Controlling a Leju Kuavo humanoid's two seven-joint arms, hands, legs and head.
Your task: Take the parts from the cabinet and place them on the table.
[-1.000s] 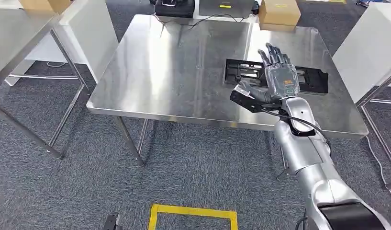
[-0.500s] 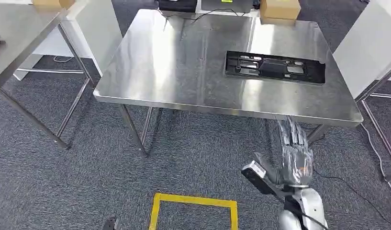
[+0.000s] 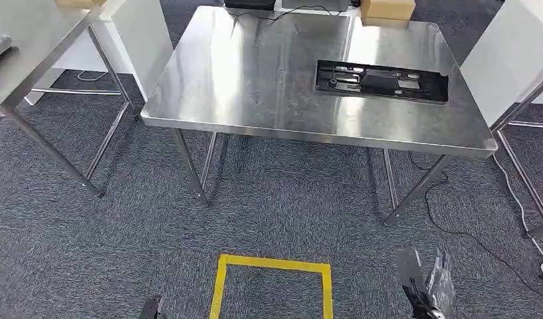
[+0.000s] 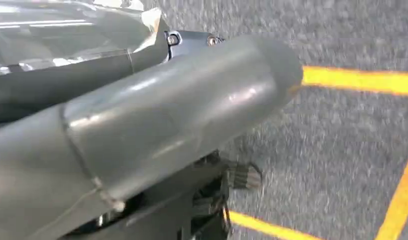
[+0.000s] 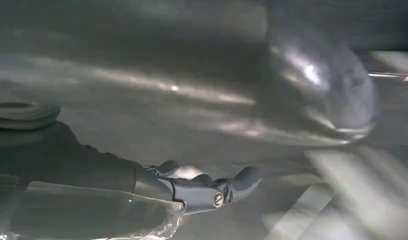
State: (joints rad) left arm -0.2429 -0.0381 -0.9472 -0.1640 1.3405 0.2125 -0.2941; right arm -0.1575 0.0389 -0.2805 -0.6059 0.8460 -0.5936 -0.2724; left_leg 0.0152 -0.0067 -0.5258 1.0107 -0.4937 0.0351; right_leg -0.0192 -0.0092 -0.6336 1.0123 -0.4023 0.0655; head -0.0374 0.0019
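1. The long flat black plastic part (image 3: 381, 81) lies on the shiny stainless-steel table (image 3: 255, 73), toward its far right side.
2. The right hand (image 3: 436, 292) is cut off at the head view's lower edge and blurred; its fingers look spread, holding nothing.
3. The left hand (image 4: 142, 125) is a close grey blur; I cannot tell its grasp.
4. A tan cardboard box (image 3: 387, 11) is cropped at the top edge.

Black part (image 3: 381, 81) on a shiny silver table (image 3: 255, 73), upper centre. Speckled grey carpet (image 3: 89, 252), yellow tape square (image 3: 275, 287) at bottom, tan box (image 3: 387, 11) up top.
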